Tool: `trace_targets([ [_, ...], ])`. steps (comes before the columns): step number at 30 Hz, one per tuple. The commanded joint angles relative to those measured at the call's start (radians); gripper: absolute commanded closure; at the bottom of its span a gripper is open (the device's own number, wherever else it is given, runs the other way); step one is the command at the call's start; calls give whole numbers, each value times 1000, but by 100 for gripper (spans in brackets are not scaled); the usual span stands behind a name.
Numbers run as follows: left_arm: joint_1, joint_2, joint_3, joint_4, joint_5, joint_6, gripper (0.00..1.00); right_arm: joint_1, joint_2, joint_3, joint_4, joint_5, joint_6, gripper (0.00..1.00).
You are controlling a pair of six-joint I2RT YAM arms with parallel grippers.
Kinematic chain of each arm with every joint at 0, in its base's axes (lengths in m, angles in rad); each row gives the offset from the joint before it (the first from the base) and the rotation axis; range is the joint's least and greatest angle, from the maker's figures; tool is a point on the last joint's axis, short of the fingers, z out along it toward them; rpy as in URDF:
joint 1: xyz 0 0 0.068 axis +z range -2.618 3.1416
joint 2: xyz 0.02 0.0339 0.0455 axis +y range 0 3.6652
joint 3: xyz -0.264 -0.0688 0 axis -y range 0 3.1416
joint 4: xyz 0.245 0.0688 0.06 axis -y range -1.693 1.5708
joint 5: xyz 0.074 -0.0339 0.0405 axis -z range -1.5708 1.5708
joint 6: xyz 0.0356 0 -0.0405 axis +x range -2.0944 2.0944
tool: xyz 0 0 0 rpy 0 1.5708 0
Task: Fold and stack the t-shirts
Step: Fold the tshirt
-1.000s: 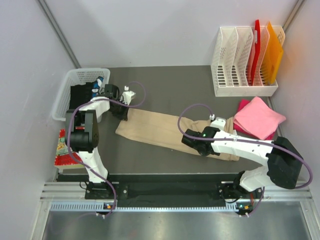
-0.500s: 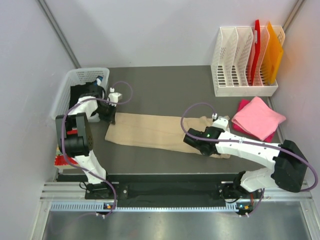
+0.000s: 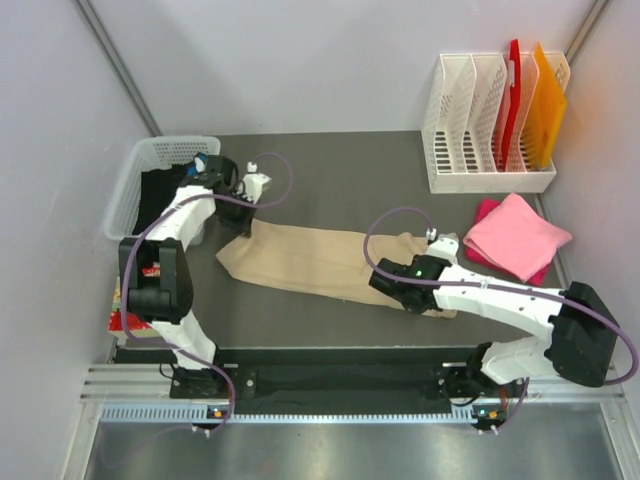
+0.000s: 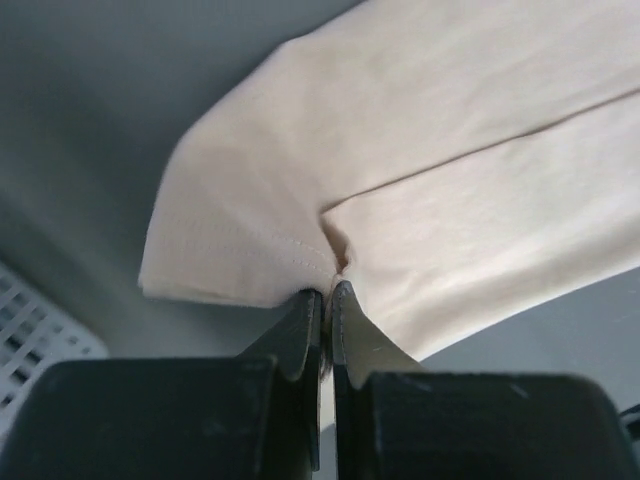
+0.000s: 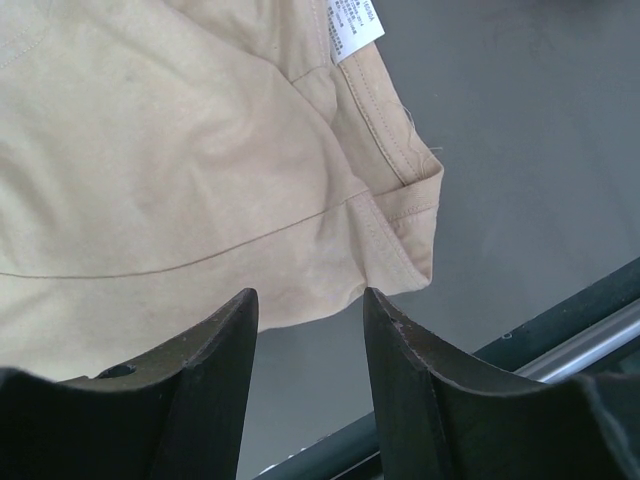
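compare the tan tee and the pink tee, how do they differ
The tan tee lies stretched in a long strip across the table; the pink tee is a compact folded square at the right. The left gripper has its jaws shut on the tan tee's end; nothing grips the pink tee. Both are plain cloth.

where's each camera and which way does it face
top external: above and behind, looking down on the table, tan t-shirt, pink t-shirt; left arm and right arm show.
left wrist: on the left arm, looking past the left gripper, shut on the tan t-shirt's edge.
right wrist: on the right arm, looking past the open right gripper at the shirt's labelled end.
All share the tan t-shirt.
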Motion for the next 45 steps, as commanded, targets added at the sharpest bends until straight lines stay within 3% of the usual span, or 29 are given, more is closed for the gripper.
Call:
trace_targets([
  [1,-129,-40,29,-22,-25,-64,100,17,-25,-5,6,22,7,53],
  [7,-255,-3,85,-33,-53,-141,100,17,-41,-21,13,23,7,53],
  [22,-442,95,210,-57,-76,-250,100,17,-44,-24,22,25,-1,54],
  [29,-496,117,259,-42,-74,-297,100,17,-56,-30,13,23,2,54],
  [45,-565,258,220,118,-57,-446,100,34,-75,-35,-18,19,48,56],
])
